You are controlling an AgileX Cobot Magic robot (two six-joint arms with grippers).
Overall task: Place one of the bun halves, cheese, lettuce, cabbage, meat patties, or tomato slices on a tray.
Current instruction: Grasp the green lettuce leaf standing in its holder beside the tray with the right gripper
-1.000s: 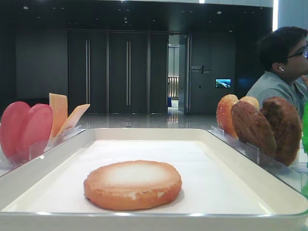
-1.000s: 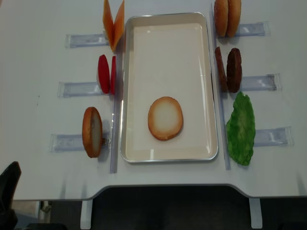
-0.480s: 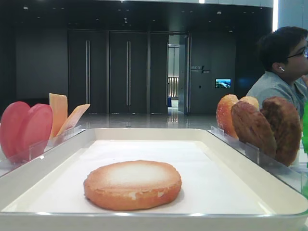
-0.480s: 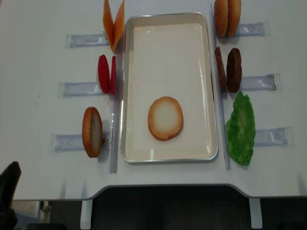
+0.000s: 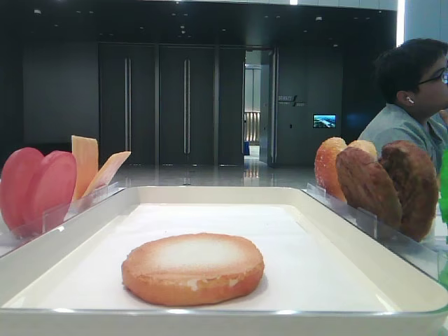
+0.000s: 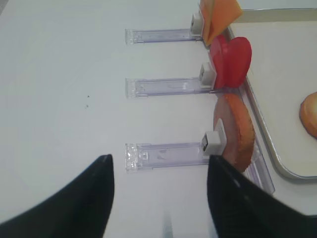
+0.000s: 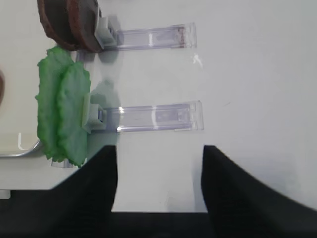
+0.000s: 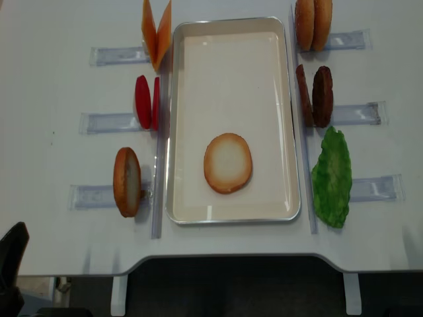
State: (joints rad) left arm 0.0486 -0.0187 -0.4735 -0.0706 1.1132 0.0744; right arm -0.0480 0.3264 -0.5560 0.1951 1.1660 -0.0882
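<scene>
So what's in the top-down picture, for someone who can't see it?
A white tray sits mid-table with one bun half lying flat in it. Cheese, tomato slices and a bun stand in holders on its left; buns, patties and lettuce on its right.

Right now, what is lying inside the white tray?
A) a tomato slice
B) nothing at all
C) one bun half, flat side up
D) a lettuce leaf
C: a single bun half lies flat on the tray with its pale toasted face up, while the other foods stand in holders outside the rim.
</scene>
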